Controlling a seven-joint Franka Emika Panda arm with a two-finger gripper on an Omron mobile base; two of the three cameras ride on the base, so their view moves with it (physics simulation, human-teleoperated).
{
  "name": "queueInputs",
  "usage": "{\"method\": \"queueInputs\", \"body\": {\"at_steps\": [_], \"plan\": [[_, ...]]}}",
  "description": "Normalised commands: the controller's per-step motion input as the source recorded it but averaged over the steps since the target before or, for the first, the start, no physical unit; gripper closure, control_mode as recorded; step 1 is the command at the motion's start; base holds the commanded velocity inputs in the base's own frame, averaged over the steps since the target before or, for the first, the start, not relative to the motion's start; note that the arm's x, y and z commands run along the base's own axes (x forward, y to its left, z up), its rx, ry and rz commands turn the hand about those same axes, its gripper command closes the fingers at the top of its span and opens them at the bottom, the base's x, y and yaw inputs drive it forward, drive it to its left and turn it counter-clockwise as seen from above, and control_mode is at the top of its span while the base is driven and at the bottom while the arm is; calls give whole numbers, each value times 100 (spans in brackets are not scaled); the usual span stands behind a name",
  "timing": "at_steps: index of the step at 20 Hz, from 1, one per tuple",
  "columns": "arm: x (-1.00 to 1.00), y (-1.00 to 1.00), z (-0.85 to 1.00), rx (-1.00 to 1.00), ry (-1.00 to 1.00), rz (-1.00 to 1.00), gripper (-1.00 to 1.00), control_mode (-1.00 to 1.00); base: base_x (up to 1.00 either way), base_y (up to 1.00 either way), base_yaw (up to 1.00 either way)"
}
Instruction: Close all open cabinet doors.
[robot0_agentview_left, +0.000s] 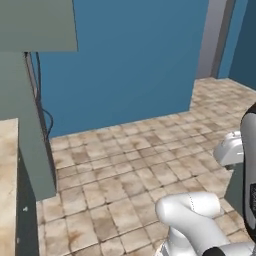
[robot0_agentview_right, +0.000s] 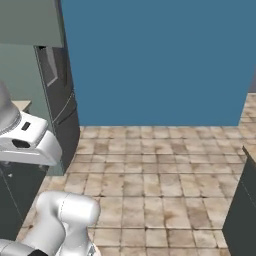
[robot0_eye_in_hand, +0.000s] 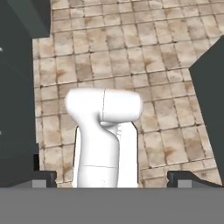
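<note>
Brown floor tiles (robot0_eye_in_hand: 131, 57) lie under the gripper (robot0_eye_in_hand: 112, 179), whose two dark fingers (robot0_eye_in_hand: 43, 178) are spread far apart and hold nothing, with a grey-green cabinet door (robot0_agentview_left: 37, 25) at ten o'clock.

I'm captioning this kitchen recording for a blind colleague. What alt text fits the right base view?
A plain blue wall rises behind a beige tiled floor. At the left edge stand a muted grey-green cabinet panel and a dark appliance side. The white robot arm bends up from the lower left.
</note>
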Motion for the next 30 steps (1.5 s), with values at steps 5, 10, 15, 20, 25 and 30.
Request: {"method": "queueInputs", "body": {"at_steps": [5,10,15,20,25,30], "plan": [[0,0,0,0,0,0,-100,100,52,-29,47],[0,0,0,0,0,0,-100,100,23,-13,64],[0,0,0,0,0,0,-100,100,0,-9,61],[0,0,0,0,0,0,-100,100,0,-17,65],[0,0,0,0,0,0,-100,100,0,-23,68],[0,0,0,0,0,0,-100,100,0,-36,62]]}}
